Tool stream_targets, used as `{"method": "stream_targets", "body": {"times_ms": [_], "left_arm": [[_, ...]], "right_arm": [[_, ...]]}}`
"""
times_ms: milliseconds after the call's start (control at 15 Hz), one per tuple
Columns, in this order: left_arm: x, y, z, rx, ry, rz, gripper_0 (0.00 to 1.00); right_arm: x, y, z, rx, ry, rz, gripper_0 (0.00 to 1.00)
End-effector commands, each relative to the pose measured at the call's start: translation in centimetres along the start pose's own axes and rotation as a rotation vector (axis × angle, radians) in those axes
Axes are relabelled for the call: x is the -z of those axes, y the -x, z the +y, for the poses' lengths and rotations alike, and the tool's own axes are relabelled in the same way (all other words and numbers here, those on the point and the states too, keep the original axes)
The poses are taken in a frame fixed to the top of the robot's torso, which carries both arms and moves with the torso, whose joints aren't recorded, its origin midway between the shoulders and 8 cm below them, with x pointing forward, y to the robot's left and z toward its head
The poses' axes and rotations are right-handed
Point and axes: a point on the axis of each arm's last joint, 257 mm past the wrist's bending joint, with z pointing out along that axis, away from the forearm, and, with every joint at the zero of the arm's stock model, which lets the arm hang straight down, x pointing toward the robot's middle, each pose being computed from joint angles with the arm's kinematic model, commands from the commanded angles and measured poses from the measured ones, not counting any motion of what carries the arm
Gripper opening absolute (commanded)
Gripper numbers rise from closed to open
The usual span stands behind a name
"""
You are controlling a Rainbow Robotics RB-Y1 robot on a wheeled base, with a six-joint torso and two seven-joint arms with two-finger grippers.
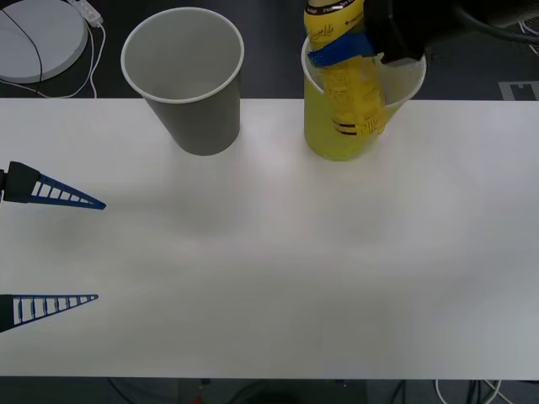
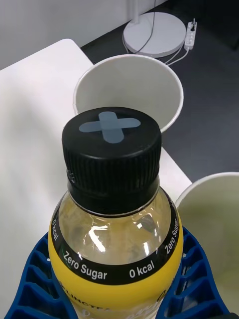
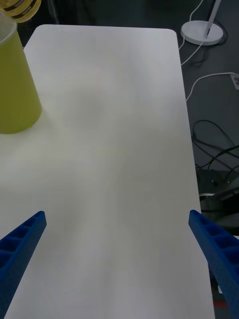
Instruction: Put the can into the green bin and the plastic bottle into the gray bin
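Above the green bin your right gripper clamps the plastic bottle — gray bin awaits; left gripper jaws wide.

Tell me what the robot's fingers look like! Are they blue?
Yes! The left gripper has two bright blue fingers, long, thin and pointy like triangles, with little ribs and gaps like a ladder. They join onto a black base at the wide end. The right gripper has the same blue ribbed fingers, fixed to a chunky black body with dark cables behind it.
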Motion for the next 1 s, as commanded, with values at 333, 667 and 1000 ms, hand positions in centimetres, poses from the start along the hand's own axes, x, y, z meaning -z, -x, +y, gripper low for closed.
{"method": "stream_targets", "body": {"times_ms": [333, 667, 1000], "left_arm": [[0.0, 0.0, 0.0, 0.000, 0.000, 0.000, 1.00], [0.0, 0.0, 0.0, 0.000, 0.000, 0.000, 1.00], [0.0, 0.0, 0.0, 0.000, 0.000, 0.000, 1.00]], "right_arm": [[-2.6, 3.7, -1.3, -0.008, -0.008, 0.039, 0.00], [-5.1, 6.9, -2.1, -0.031, -0.023, 0.045, 0.00], [-7.5, 9.4, -2.9, -0.067, -0.044, 0.058, 0.00]]}}
